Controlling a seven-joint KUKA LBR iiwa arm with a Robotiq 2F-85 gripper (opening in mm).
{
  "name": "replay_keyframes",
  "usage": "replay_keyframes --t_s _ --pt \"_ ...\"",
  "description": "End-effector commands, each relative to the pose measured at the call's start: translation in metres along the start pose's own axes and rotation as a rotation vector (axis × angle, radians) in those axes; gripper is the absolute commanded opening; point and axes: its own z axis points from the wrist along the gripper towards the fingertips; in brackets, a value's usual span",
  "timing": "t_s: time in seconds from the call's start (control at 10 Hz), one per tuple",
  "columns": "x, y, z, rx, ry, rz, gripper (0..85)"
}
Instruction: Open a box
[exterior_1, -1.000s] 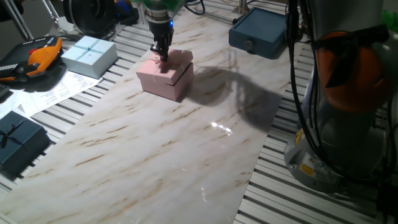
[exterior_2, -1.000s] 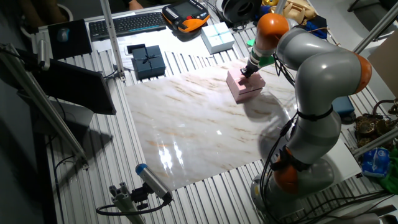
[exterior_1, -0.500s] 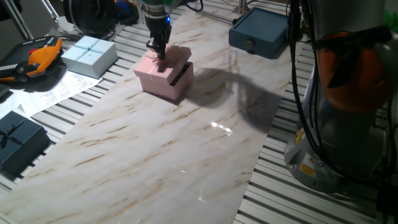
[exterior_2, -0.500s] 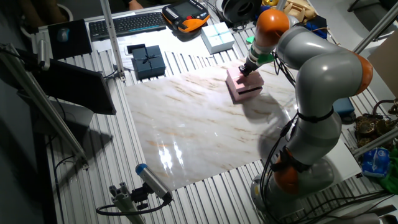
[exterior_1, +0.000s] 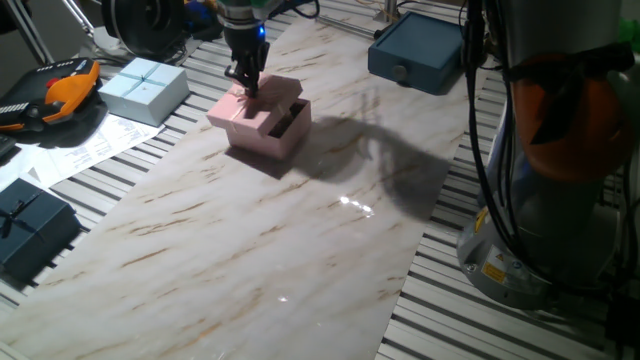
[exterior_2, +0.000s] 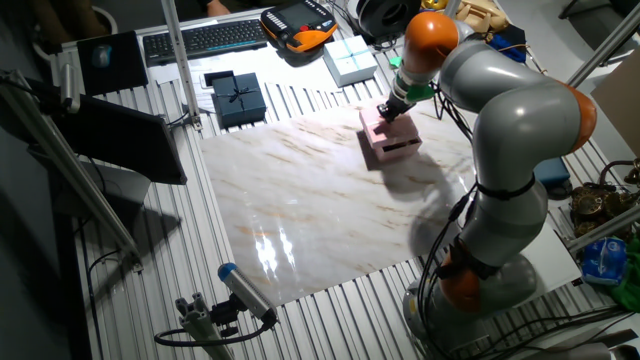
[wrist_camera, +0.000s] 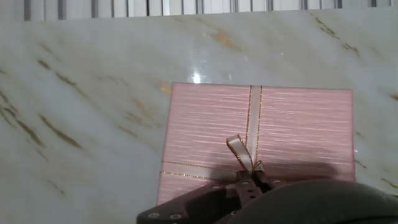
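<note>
- We are looking at the jaws first: the gripper is standing over the top of the lid, pinching the ribbon bow, and the jaws are closed on it.
- We are seeing the lid tilted and shifted off the box, with a dark gap showing along its 3 o'clock side in one fixed view.
- We are finding the box resting on the marble worktop, toward its 12 o'clock end.
- We are judging the task as partly done: the lid is coming loose, yet it is not clear of the base, so lifting it away and setting it down are remaining.
- We are noting the light blue gift box well apart at 9 o'clock.
</note>
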Motion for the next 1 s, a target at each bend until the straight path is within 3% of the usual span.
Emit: replay_keyframes --t_s 0.0,0.7,0.9 --pt "0.001 0.005 0.0 -0.008 0.0 0.002 0.0" --pt "0.008 0.036 0.008 -0.014 0.008 0.014 0.0" --pt "0.008 0.036 0.008 -0.015 0.031 0.021 0.0"
